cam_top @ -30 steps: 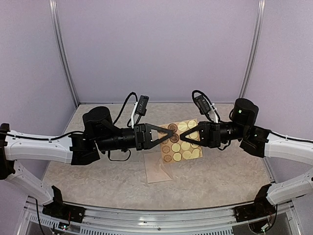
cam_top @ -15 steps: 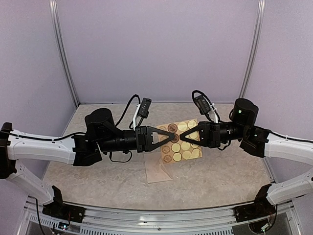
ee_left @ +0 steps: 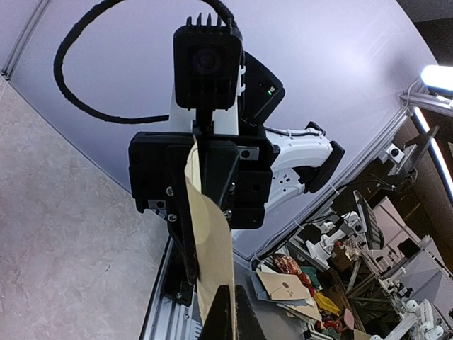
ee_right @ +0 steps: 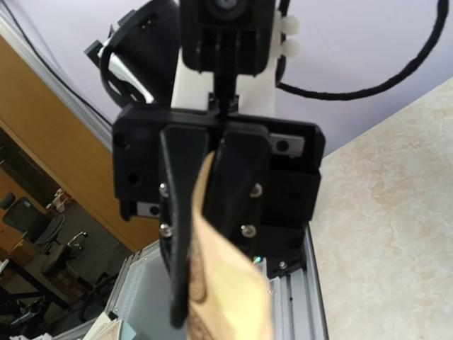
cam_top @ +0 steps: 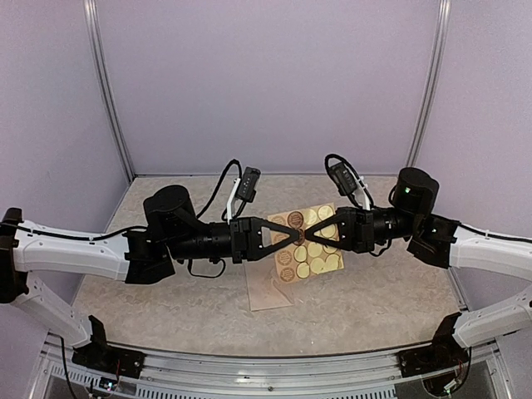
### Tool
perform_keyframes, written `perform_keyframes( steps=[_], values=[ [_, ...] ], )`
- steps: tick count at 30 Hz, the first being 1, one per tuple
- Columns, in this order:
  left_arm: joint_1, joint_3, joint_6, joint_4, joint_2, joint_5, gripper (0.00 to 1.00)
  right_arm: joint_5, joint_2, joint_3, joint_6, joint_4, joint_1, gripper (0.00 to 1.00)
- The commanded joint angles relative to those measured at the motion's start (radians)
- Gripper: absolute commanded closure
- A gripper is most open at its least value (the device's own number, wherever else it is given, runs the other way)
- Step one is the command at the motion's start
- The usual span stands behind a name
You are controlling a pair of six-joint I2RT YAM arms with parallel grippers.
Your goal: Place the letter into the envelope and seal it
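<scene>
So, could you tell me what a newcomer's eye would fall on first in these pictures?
Most striking are the left tool and the right tool, which meet tip to tip over the middle of the table. Both are shut on the tan sticker sheet. Just nearer the arm bases, the pale envelope lies flat on the table, untouched.

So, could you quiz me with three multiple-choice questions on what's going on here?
1. Where is the envelope? A on the table; B held in the air; C against the back wall.
2. What colour is the sticker sheet? A blue; B tan; C green.
3. The left gripper is: A wide open; B shut on the sticker sheet; C out of view.
Answers: 1 A, it lies flat under the raised sheet. 2 B, tan with round stickers. 3 B, its fingers pinch the sheet's edge.
</scene>
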Motion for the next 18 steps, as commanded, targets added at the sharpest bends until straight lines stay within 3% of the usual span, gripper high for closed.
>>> perform_keyframes(
  steps=[1, 18],
  values=[
    [-0.019, -0.007, 0.029, 0.088, -0.001, 0.064, 1.00, -0.004, 0.010, 0.012, -0.003, 0.019, 0.007, 1.00],
    [-0.016, -0.013, 0.031, 0.088, -0.005, 0.030, 1.00, -0.102, -0.019, -0.023, 0.062, 0.176, 0.016, 1.00]
  ],
)
